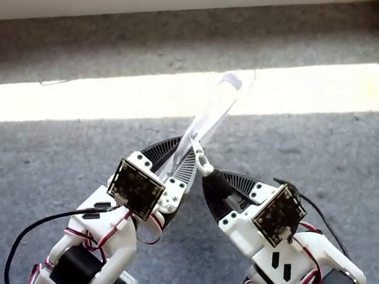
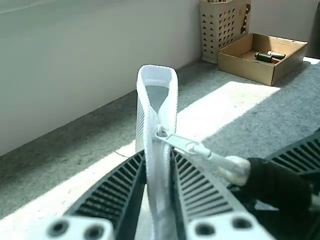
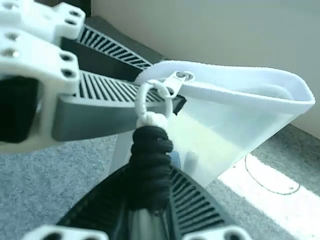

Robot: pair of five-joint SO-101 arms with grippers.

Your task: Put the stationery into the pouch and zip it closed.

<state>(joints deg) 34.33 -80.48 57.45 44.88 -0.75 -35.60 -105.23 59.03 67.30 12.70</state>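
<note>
While the left gripper (image 2: 159, 161) clamped the pouch (image 3: 235, 130), the right gripper (image 3: 150, 186) pinched the pull (image 3: 149, 150); the zip (image 3: 230, 93) stood mostly open.

Table (image 1: 42, 149), seemingly carpeted, bears cardboard box (image 2: 262, 57) and slotted basket (image 2: 225, 27).

The pouch (image 1: 208, 113) is held up between the left fingers (image 1: 161, 151) and the right fingers (image 1: 238, 181) on its zip pull (image 1: 203, 162), all crowded close together. The grey bench (image 1: 51, 169) lies open on both sides. A box (image 2: 260, 60) and a basket (image 2: 222, 27) stand together by the wall (image 2: 75, 60).
</note>
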